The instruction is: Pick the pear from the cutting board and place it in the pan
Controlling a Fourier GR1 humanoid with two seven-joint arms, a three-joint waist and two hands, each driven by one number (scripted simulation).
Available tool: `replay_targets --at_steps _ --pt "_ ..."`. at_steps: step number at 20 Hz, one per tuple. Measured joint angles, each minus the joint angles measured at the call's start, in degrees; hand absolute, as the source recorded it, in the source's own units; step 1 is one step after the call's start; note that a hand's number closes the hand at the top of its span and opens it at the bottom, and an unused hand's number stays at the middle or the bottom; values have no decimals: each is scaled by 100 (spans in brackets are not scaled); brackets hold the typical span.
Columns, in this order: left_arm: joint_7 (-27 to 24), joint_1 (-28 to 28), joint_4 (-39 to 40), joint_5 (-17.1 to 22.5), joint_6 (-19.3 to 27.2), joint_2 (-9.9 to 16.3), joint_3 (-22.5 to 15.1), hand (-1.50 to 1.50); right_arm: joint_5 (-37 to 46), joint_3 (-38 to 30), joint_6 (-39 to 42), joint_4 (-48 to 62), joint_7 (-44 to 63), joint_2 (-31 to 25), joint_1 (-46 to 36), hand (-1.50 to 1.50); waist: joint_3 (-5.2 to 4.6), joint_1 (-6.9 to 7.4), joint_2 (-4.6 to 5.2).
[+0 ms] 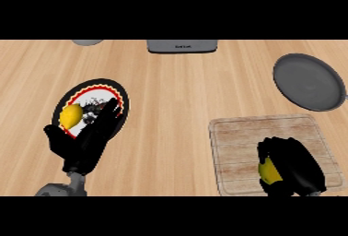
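A yellow pear [269,170] lies on the wooden cutting board [252,133] at the lower right, mostly hidden by my right hand [296,166], whose fingers are curled round it. The dark grey pan [309,82] sits beyond the board at the upper right, with nothing in it. My left hand [88,136] rests open at the lower left, its straight fingers pointing up over a plate.
A patterned plate [115,90] with a red and black rim holds a yellow fruit [71,115] at the left, partly under my left hand. A grey appliance [183,46] stands at the back centre, and a grey round object [87,42] at the back left.
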Motion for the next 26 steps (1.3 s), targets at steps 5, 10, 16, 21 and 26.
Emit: replay_targets --at_steps 5,10,16,21,26 --pt "-39 104 -3 27 -75 44 64 0 -78 -659 -1146 -713 -340 -77 414 150 -1 -48 -8" --pt "-14 -5 58 19 -112 33 111 0 -1070 -1348 -1711 -1261 -792 119 808 150 -1 -39 8" --pt "0 -82 107 -5 -215 12 148 0 -2647 -2332 -1662 -1078 -1480 280 917 150 -2 45 27" --pt "102 -86 37 -18 -321 -23 160 0 -3113 -2958 -1467 271 -2245 387 290 150 -3 133 40" --pt "23 -164 218 -74 -425 -109 186 0 -2704 -3195 -1690 1912 -2911 487 -609 150 -1 189 57"
